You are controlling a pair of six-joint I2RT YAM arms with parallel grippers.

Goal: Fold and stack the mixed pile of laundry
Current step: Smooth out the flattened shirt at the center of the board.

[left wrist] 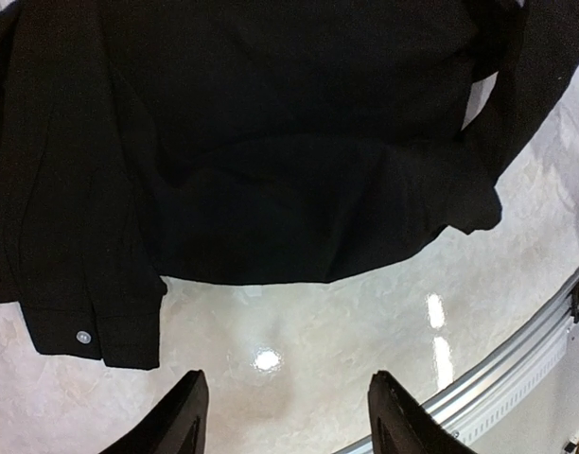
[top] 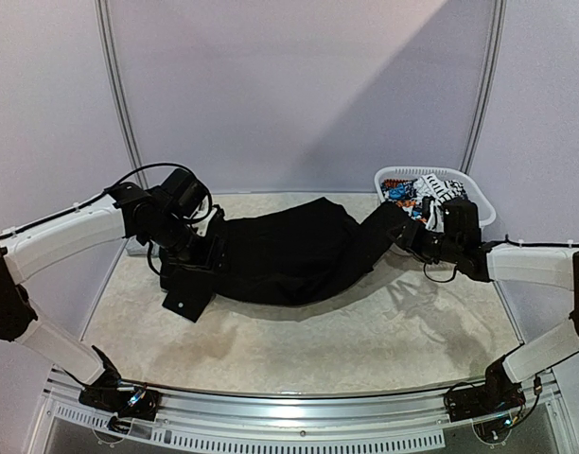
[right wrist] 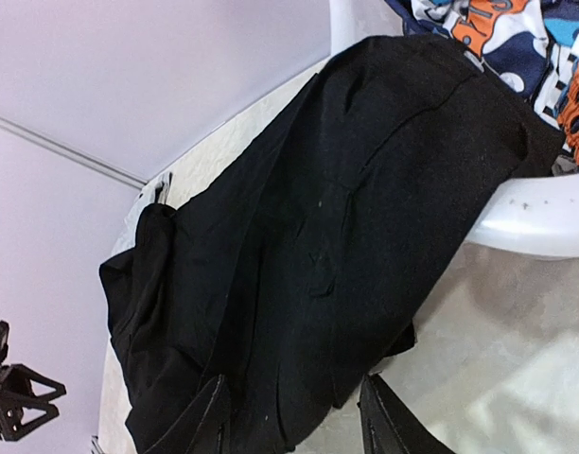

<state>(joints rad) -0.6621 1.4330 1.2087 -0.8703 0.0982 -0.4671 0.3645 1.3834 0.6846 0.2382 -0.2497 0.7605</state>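
A large black long-sleeved garment (top: 289, 251) lies stretched across the table, its right end draped over the rim of a white laundry basket (top: 482, 197). A printed white-black-blue-orange piece (top: 427, 189) sits inside the basket. My left gripper (top: 197, 270) hovers at the garment's left end. In the left wrist view this gripper (left wrist: 287, 376) is open over bare table, just short of the black garment (left wrist: 271, 142) and its buttoned cuff (left wrist: 100, 322). My right gripper (top: 412, 236) is beside the basket. It stands open (right wrist: 291, 392) with the black garment (right wrist: 346, 208) spanning between its fingertips.
The basket rim (right wrist: 535, 222) and printed piece (right wrist: 517, 28) lie close to the right wrist. A metal rail (top: 289, 402) runs along the table's near edge, also seen in the left wrist view (left wrist: 517, 359). Pale backdrop walls close off the back and sides.
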